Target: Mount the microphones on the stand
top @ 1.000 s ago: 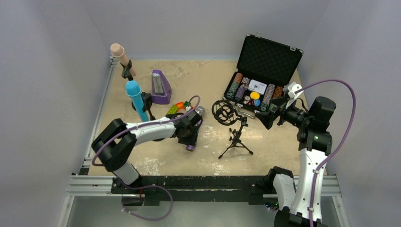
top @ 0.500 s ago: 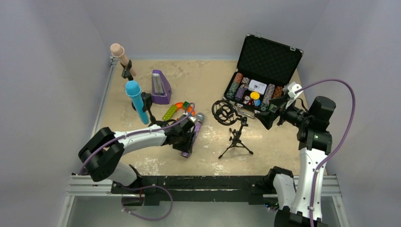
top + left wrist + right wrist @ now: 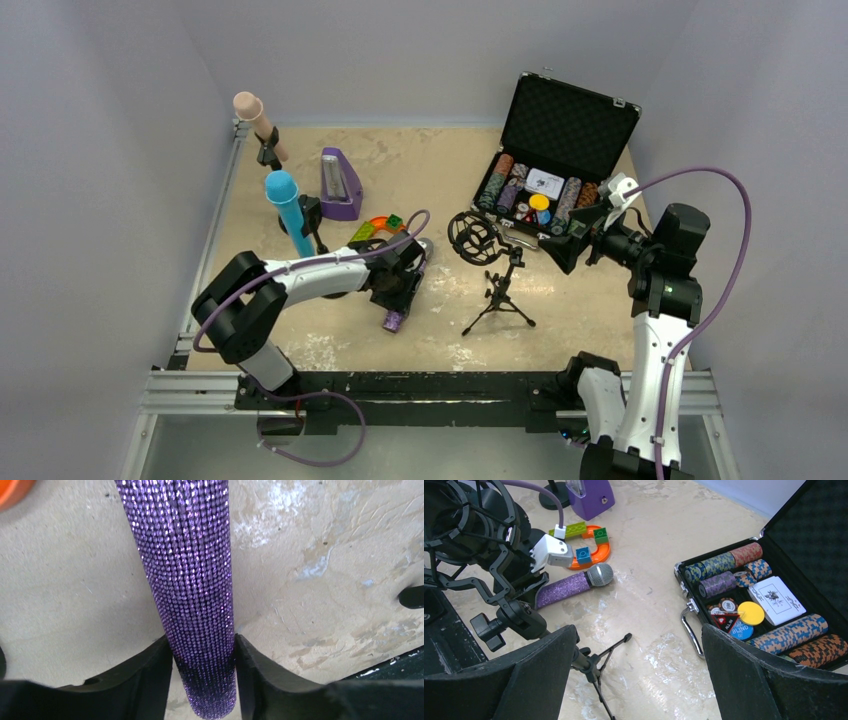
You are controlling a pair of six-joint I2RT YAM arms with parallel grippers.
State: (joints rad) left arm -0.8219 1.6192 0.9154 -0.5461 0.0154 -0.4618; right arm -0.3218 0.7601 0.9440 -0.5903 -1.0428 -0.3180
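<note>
The glittery purple microphone lies flat on the table, its silver mesh head pointing toward the orange toy. My left gripper is shut on the handle near its tail end, one finger on each side. The black tripod stand with its round shock mount stands just right of it. My right gripper hovers open beyond the stand, holding nothing. The pink-beige microphone and the light blue microphone sit clipped in stands at the back left.
A purple metronome stands behind the blue microphone. An orange curved toy with bricks lies by the mesh head. An open black case of poker chips sits at the back right, under my right gripper.
Half a second ago my left arm had drawn back toward the left, exposing more of the purple microphone; it has now come forward over the handle again. The right arm has not moved.
</note>
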